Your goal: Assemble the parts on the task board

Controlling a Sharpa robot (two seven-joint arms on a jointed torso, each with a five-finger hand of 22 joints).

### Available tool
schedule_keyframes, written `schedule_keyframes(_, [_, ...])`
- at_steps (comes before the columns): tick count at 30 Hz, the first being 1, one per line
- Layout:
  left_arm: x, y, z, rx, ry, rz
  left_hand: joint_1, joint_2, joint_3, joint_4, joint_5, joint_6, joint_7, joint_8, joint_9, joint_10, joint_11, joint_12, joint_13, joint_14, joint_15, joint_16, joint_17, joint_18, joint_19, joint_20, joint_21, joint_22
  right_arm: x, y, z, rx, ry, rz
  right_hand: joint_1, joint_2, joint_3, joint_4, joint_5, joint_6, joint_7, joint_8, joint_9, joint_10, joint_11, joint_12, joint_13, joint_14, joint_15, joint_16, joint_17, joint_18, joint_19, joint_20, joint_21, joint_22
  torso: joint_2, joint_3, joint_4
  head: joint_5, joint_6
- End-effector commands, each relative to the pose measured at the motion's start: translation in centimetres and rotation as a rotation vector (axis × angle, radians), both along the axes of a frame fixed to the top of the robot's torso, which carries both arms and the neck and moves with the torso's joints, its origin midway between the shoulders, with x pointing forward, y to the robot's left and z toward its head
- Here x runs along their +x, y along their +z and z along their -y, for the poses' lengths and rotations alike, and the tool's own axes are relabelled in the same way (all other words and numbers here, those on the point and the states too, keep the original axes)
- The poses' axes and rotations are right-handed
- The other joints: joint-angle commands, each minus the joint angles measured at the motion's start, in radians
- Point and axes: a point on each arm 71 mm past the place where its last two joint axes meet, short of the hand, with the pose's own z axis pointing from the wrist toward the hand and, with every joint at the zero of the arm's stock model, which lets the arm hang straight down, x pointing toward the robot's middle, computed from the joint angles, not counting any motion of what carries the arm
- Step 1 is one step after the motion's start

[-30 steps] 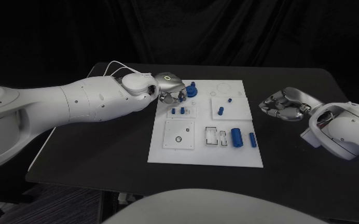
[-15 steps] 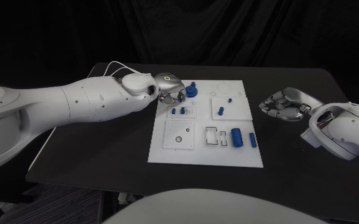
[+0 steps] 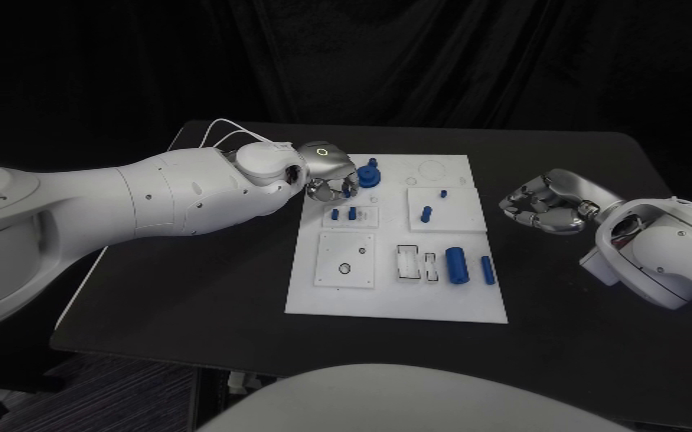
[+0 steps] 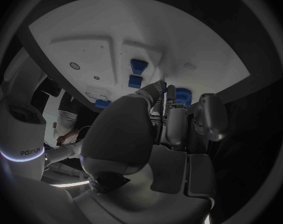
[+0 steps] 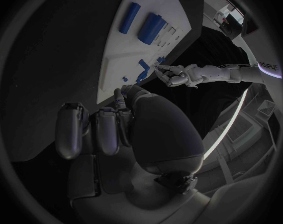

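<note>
Near edge of the task board (image 3: 397,302): two blue cylinders (image 3: 456,264) lying flat, well apart from either hand. Right hand (image 3: 545,202) hovers over the black table (image 3: 577,282) beside the board, fingers curled in, holding nothing. At the far-left corner, the left hand (image 3: 332,174) sits just beside the upright blue part (image 3: 369,172); whether it grips cannot be told.

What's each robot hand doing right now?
Left robot hand: over the task board's far left corner; grip cannot be told.
Right robot hand: fingers curled, empty, off the board.
</note>
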Motion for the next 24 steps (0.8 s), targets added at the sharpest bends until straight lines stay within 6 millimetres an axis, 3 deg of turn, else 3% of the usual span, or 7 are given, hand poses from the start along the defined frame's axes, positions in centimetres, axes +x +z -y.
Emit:
schedule_keyframes(1, [-0.15,-0.35,0.27,0.007,-0.006,-0.015,-0.005,-0.003,0.004,0.0,-0.007,-0.006,-0.001,-0.007,-0.002,0.0,0.006,-0.004,-0.001,-0.01,0.0,-0.006,-0.003,-0.005,-0.009,0.001,-0.007,0.157,-0.09,-0.21,0.07,-0.008,-0.007,-0.015,-0.008,-0.003,0.006,0.001,0.005,0.007,-0.003,0.006,0.0,-0.006,-0.003,-0.004,0.04,0.057,0.002,-0.006,0.044,0.015,0.013,0.001,-0.003,0.166,0.0,-0.0004,-0.0005,0.001,0.0])
schedule_keyframes(21, [-0.12,-0.85,0.79,0.017,-0.008,-0.033,-0.005,-0.008,0.004,-0.003,-0.014,-0.017,-0.002,-0.013,-0.006,0.0,0.008,-0.01,-0.003,-0.018,0.003,-0.013,-0.015,-0.002,-0.018,0.002,-0.019,0.154,-0.19,-0.24,0.16,-0.011,-0.009,-0.022,-0.007,-0.001,0.008,0.0,0.006,0.009,-0.003,0.007,0.001,-0.006,-0.004,-0.004,0.04,0.057,0.002,-0.007,0.043,0.015,0.012,0.001,-0.004,0.165,0.0,0.0,-0.001,0.002,0.0])
schedule_keyframes(23, [-0.12,-0.92,0.74,0.021,-0.005,-0.038,-0.006,-0.012,0.003,-0.004,-0.018,-0.024,-0.006,-0.014,-0.008,-0.002,0.008,-0.014,-0.004,-0.021,0.003,-0.015,-0.018,-0.002,-0.02,0.002,-0.023,0.153,-0.19,-0.24,0.19,-0.011,-0.01,-0.023,-0.007,-0.001,0.009,-0.001,0.006,0.01,-0.004,0.008,0.001,-0.007,-0.004,-0.005,0.039,0.056,0.002,-0.007,0.042,0.016,0.012,0.001,-0.005,0.165,0.001,0.0001,-0.0007,0.002,0.0])
schedule_keyframes(24, [-0.13,-0.96,0.7,0.023,-0.003,-0.041,-0.012,-0.021,-0.001,-0.003,-0.048,-0.043,-0.015,-0.017,-0.013,-0.021,0.01,-0.029,-0.009,-0.029,0.005,-0.021,-0.03,0.001,-0.029,0.003,-0.037,0.149,-0.19,-0.24,0.2,-0.012,-0.01,-0.023,-0.007,-0.001,0.009,-0.001,0.006,0.01,-0.004,0.008,0.001,-0.007,-0.004,-0.005,0.039,0.056,0.002,-0.007,0.042,0.016,0.012,0.001,-0.005,0.165,0.001,0.0001,-0.0005,0.002,0.0])
